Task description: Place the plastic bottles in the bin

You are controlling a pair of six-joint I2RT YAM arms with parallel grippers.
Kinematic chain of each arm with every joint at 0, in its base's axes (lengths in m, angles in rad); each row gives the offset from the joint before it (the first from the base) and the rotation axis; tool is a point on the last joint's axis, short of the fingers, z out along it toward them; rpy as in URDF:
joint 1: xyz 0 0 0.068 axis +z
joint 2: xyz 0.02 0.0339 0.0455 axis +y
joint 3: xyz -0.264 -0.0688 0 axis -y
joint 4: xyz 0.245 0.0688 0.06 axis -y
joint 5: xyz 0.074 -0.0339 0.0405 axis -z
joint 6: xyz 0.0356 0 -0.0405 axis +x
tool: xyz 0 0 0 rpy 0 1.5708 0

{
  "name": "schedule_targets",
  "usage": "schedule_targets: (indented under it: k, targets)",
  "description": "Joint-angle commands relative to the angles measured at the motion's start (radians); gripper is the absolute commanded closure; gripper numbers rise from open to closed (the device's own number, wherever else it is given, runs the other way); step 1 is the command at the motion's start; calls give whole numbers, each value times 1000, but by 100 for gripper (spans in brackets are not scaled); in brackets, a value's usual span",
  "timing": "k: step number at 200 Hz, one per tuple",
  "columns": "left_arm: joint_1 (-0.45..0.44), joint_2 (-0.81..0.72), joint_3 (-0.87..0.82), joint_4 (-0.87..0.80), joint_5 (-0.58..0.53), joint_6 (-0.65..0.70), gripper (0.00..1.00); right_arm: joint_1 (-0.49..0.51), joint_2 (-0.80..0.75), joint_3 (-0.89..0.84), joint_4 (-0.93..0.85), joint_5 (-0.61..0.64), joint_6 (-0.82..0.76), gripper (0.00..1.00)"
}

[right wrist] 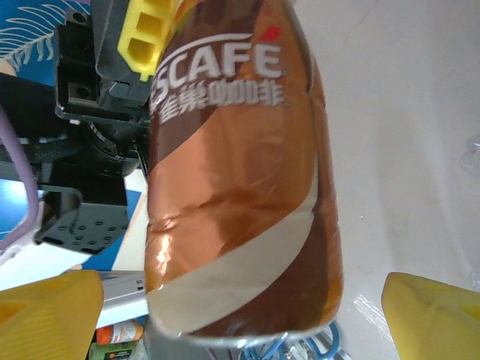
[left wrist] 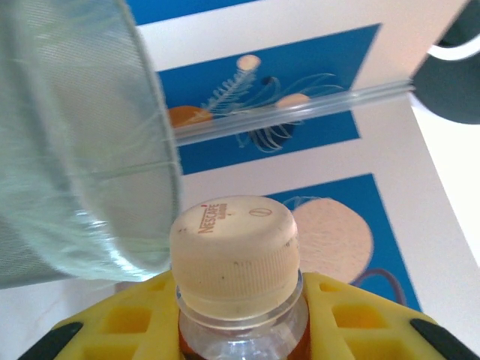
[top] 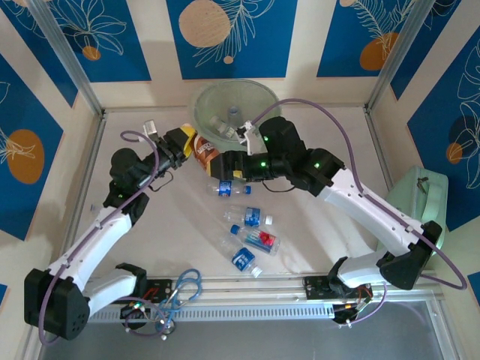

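Two arms meet at one brown bottle (top: 204,150), just at 7 o'clock from the bin (top: 201,112), which sits at 12 o'clock on the table. The left gripper (top: 192,145) is squeezed tight on the bottle's neck, right under the cream cap (left wrist: 234,251). The right gripper (right wrist: 240,307) is spread wide, with its yellow fingers (right wrist: 45,311) far out on each side of the bottle and not touching it. So only one arm holds the bottle now, and by its thin neck. I think the heavy end could swing or slip out. The cap is also very near the bin's side, so a bump could push the bin or knock the bottle loose. The left wrist view shows how close the bin wall is, at 10 o'clock from the cap. The right wrist view shows the shiny label and the gaps beside it. The top view shows a few loose bottles (top: 251,217) lying at 6 o'clock from the brown one.
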Motion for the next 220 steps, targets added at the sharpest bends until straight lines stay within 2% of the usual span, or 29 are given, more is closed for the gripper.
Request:
schedule_targets:
  k: [1,26,52,90,140,184,195,208,220]
  targets:
    - [9,24,-25,262,62,-68,83,-20,13,19,72,-114,26,4]
    - [9,58,-46,397,57,-131,83,-42,21,12,190,-253,82,4]
    - [10,85,-47,469,56,-168,84,-55,34,31,235,-302,108,6]
    - [9,89,-33,483,69,-168,84,-71,49,30,248,-312,129,12]
    - [11,78,-24,435,88,-142,86,-84,54,32,256,-312,137,29]
    - [11,77,-24,401,91,-128,86,-89,55,31,256,-308,139,39]
    - [10,73,-24,375,91,-118,74,-89,55,31,252,-303,137,41]
    - [11,66,-27,339,87,-95,48,-91,55,33,242,-293,133,42]
    - [13,51,-25,292,85,-51,20,-94,55,40,230,-281,126,43]
